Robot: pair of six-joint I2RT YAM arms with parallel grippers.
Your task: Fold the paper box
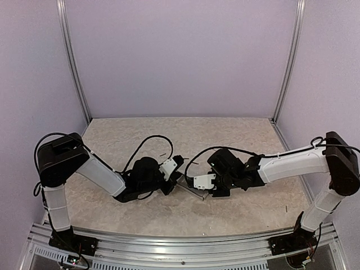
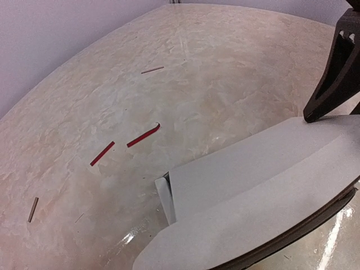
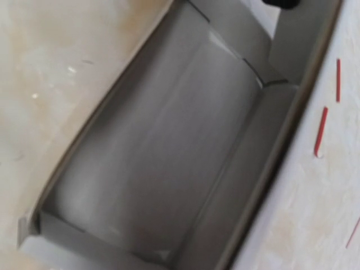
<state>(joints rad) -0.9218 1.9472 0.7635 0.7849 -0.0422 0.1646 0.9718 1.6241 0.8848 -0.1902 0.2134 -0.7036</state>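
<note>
The paper box (image 1: pixel 190 193) is pale grey-white card and shows only as a thin sliver between the two arms at the table's middle front. In the left wrist view its curved panels (image 2: pixel 264 191) fill the lower right, with a small folded tab at their left end. In the right wrist view I look into its open grey inside (image 3: pixel 163 152), with side walls and end flaps. My left gripper (image 1: pixel 179 178) and right gripper (image 1: pixel 198 188) both meet the box. The card hides each gripper's own fingers. The right gripper's dark finger (image 2: pixel 337 73) rests on the card's far edge.
Two red strips (image 2: pixel 143 135) lie on the beige marbled table (image 1: pixel 236 140) behind the box, and they also show in the right wrist view (image 3: pixel 320 132). Thin tan scraps (image 2: pixel 152 70) lie further out. Pale walls and metal posts close in the table.
</note>
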